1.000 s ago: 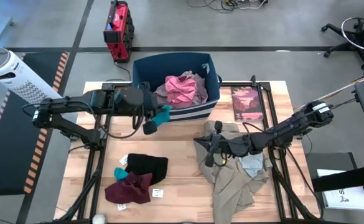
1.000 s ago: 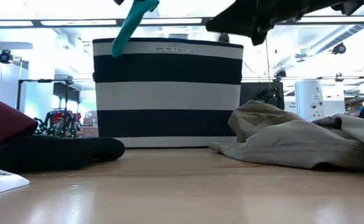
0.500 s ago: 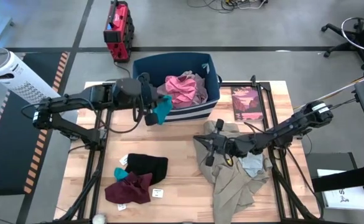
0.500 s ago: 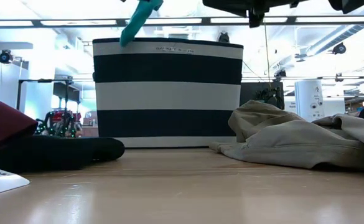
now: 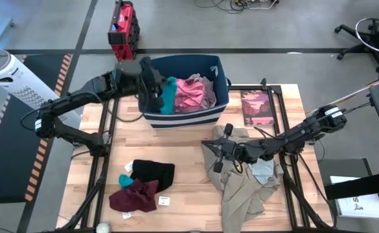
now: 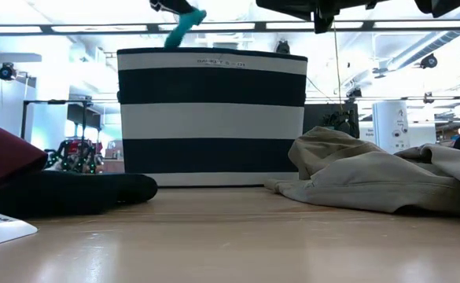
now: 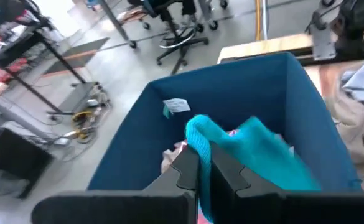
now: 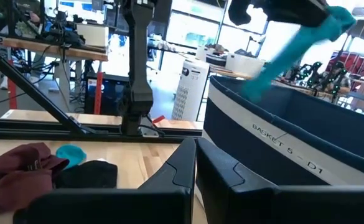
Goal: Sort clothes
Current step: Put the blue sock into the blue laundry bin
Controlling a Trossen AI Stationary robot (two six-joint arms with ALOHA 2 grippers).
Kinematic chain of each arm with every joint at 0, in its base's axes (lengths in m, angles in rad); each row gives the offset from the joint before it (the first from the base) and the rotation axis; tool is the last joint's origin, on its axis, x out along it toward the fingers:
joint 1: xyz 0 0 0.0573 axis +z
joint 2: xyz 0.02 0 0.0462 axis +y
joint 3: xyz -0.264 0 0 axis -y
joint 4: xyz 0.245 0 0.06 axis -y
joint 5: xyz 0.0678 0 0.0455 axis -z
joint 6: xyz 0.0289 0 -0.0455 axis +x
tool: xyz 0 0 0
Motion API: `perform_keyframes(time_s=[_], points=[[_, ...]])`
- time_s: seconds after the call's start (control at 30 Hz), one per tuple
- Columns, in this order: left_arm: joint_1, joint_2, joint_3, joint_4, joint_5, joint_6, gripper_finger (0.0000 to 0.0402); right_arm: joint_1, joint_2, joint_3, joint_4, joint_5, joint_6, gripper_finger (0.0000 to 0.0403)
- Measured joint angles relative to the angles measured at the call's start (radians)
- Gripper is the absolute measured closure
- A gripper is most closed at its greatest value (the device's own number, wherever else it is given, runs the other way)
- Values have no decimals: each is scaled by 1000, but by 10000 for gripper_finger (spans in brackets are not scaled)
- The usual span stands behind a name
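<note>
My left gripper is shut on a small teal piece over the left part of the navy striped bin. The piece also shows above the bin's rim in the low view. A mauve-pink shirt lies in the bin. My right gripper is shut and empty, raised above the khaki trousers, which lie crumpled on the table's right half. A pale grey piece lies on the trousers. Black, maroon and a second teal piece lie near the front left. My left gripper pinches the teal piece between its two fingers at its upper end. The fingers come slanting down from the table's left. The piece hangs slack below them, clear of the table, over the bin's opening.
A reddish-covered book lies flat right of the bin. A white tag lies by the maroon piece. Bare wood shows in the table's middle. A white fan and a red device stand on the floor.
My left gripper has carried the teal piece up and toward the far edge, from in front of the bin's left corner to over its opening. My right gripper has risen a little above the trousers, then kept still.
</note>
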Motion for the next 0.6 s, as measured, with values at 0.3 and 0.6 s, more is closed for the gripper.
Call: perform_keyframes(time_s=[0.3, 0.6], points=[[58, 113, 5, 32, 123, 9, 401, 0, 0, 0, -2, 0, -6, 403], [57, 254, 73, -87, 124, 51, 397, 0, 0, 0, -15, 0, -6, 403]])
